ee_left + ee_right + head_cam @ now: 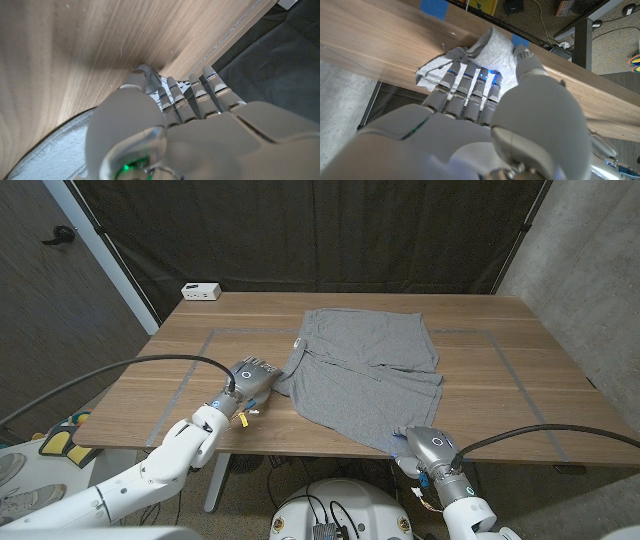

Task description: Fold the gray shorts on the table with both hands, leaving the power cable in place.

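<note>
Our right hand (485,95) pinches the soft gray cotton shorts (365,375) at the near corner, left hand (252,377) partly open at their left edge; thin grips may slip.

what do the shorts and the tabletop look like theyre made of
Gray shorts: soft knit fabric, probably cotton jersey, matte; it creases and bunches limply at the corner under the right hand. Table: wood or wood-look laminate, smooth satin finish with straight brown grain; which one cannot be told.

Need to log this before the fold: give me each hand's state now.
Left hand: fingers partly open at the gray shorts' left edge.
Right hand: gripping the shorts' near corner.
</note>
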`<state>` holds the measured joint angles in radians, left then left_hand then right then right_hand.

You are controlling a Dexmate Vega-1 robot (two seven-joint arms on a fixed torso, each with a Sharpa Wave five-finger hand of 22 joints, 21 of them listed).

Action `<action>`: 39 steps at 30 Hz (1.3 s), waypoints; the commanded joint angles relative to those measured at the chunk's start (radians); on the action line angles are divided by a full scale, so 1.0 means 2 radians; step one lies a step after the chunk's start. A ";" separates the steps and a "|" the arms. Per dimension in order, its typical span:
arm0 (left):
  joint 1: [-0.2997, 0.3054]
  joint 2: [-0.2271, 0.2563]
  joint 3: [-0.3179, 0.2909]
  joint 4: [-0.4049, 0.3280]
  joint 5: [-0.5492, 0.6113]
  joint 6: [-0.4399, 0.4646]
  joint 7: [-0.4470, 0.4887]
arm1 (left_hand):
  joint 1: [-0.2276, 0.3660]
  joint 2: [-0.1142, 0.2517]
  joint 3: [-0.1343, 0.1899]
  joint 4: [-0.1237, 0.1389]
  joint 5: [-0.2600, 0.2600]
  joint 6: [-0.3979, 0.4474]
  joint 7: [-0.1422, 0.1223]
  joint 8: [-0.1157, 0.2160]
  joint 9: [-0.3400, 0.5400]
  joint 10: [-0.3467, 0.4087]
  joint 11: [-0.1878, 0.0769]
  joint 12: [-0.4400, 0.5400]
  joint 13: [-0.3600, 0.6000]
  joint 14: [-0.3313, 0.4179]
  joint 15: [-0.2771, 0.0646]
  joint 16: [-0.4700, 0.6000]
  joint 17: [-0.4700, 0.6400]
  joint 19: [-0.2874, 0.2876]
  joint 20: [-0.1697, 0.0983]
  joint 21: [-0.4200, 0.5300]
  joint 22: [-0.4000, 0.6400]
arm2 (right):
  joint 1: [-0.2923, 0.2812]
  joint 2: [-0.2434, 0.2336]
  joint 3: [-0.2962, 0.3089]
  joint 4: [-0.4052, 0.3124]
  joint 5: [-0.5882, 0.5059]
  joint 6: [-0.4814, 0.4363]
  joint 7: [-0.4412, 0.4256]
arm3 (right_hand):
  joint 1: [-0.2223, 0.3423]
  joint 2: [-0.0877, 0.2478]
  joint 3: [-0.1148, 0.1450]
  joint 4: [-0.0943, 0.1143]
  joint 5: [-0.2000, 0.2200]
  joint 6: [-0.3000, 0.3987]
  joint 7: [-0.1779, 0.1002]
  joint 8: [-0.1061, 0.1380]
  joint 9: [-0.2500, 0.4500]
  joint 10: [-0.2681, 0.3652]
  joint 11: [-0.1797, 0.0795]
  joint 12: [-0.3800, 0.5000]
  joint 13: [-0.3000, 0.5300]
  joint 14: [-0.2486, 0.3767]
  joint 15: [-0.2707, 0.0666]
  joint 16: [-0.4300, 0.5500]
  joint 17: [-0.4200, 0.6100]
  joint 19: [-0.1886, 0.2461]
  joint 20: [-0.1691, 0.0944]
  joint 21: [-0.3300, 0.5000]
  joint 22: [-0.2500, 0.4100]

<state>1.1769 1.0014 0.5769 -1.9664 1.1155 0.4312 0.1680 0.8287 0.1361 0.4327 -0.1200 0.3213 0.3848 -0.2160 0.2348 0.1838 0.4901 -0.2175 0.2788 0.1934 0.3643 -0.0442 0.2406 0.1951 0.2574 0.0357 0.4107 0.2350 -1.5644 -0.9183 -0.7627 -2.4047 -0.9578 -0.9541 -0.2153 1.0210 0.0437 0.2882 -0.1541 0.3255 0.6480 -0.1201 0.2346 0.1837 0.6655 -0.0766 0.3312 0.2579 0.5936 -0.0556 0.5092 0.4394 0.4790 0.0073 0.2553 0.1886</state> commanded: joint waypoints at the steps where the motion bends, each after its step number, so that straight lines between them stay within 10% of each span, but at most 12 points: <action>1: -0.044 -0.021 0.032 0.031 -0.014 -0.028 -0.003 | 0.003 0.002 0.005 0.000 -0.003 0.008 0.000 0.001 0.002 0.006 0.000 0.001 0.001 0.007 -0.072 0.003 0.000 0.004 0.001 0.003 0.002 | 0.005 -0.004 0.006 0.001 0.000 0.006 0.012 | 0.011 0.013 -0.008 0.001 0.000 0.022 0.001 0.003 0.001 0.013 -0.001 0.011 0.006 0.011 -0.079 0.019 0.020 0.006 -0.002 0.003 0.003; 10: -0.056 -0.034 0.045 0.052 -0.012 -0.035 0.042 | 0.026 0.016 0.018 -0.002 -0.030 0.173 0.001 0.032 0.004 0.151 0.000 0.009 0.005 0.052 -0.080 0.005 0.004 0.008 -0.005 0.029 0.002 | -0.007 -0.004 0.026 0.013 0.022 0.045 -0.043 | 0.041 0.028 -0.019 0.000 -0.005 0.115 0.000 0.015 0.002 0.085 -0.014 0.062 0.025 0.054 -0.082 0.064 0.067 0.019 -0.009 0.010 0.005; 15: -0.057 -0.037 0.048 0.057 -0.010 -0.029 0.061 | 0.044 0.021 0.029 -0.001 -0.044 0.260 0.030 0.061 0.007 0.256 0.010 0.040 0.026 0.108 -0.091 0.021 0.011 0.015 -0.009 0.046 0.000 | -0.017 -0.001 0.045 0.018 0.049 0.077 -0.083 | 0.064 0.050 -0.022 0.002 -0.012 0.182 0.016 0.030 0.007 0.130 -0.002 0.102 0.045 0.088 -0.081 0.100 0.105 0.031 -0.014 0.018 0.008; 33: -0.051 -0.033 0.042 0.043 -0.012 -0.006 0.107 | 0.058 0.018 0.034 0.006 -0.034 0.290 0.058 0.087 0.027 0.274 0.005 0.070 0.067 0.136 -0.089 0.018 0.016 0.011 -0.004 0.057 0.000 | -0.078 -0.020 0.152 -0.020 0.164 0.165 -0.162 | 0.088 0.067 -0.004 0.003 -0.019 0.202 0.031 0.025 0.006 0.149 0.016 0.129 0.063 0.113 -0.074 0.105 0.122 0.038 -0.006 0.027 0.011; 39: -0.037 -0.027 0.023 0.026 -0.022 0.003 0.136 | 0.062 0.016 0.033 0.008 -0.023 0.293 0.056 0.099 0.038 0.276 0.006 0.081 0.082 0.141 -0.091 0.015 0.018 0.007 -0.005 0.060 0.001 | -0.065 -0.012 0.136 -0.014 0.129 0.155 -0.166 | 0.099 0.060 -0.005 -0.002 -0.027 0.213 0.042 0.022 0.005 0.164 0.025 0.146 0.074 0.124 -0.065 0.133 0.152 0.044 0.000 0.033 0.012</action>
<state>1.0710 0.9310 0.6702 -1.8626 1.0933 0.4035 0.3574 0.9434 0.1683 0.5000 -0.1130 0.2593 0.9176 -0.1483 0.4190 0.2311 1.0212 -0.1956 0.4261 0.3004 0.6315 -0.0585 0.2734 0.2257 0.2768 0.0272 0.5218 0.2350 -1.6683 -0.9437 -0.5435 -2.4273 -0.7407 -0.7270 -0.4594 1.2049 0.1617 0.2775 -0.1546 0.2766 1.0648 -0.0409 0.2808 0.1923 0.9841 -0.0275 0.6131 0.3949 0.8310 -0.1037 0.7592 0.7250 0.5560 0.0018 0.3127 0.2074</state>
